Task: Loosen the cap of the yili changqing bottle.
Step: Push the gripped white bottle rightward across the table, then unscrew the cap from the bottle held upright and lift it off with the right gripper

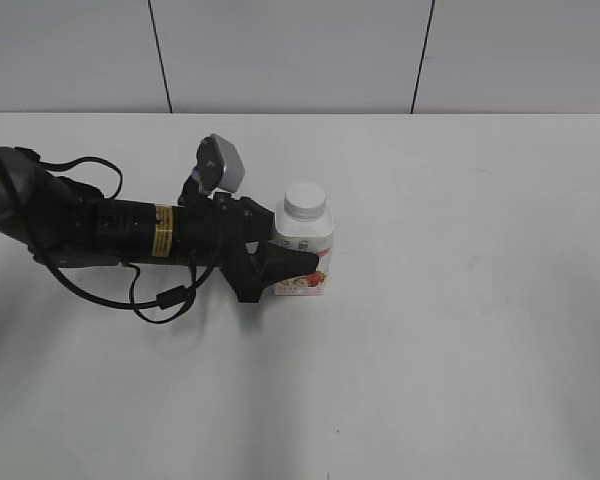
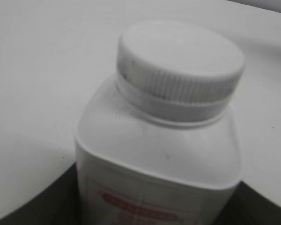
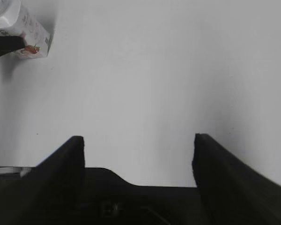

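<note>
The yili changqing bottle stands upright on the white table, white with a red strawberry label. Its white ribbed cap sits on the neck. My left gripper is shut on the bottle's body, one finger on each side, reaching in from the left. In the left wrist view the bottle fills the frame with the cap above, and dark fingers show at both lower corners. My right gripper is open and empty over bare table; the bottle shows at its far upper left. The right arm is outside the exterior view.
The left arm lies low across the table's left side with a loose black cable looping in front of it. A grey panelled wall runs behind the table's far edge.
</note>
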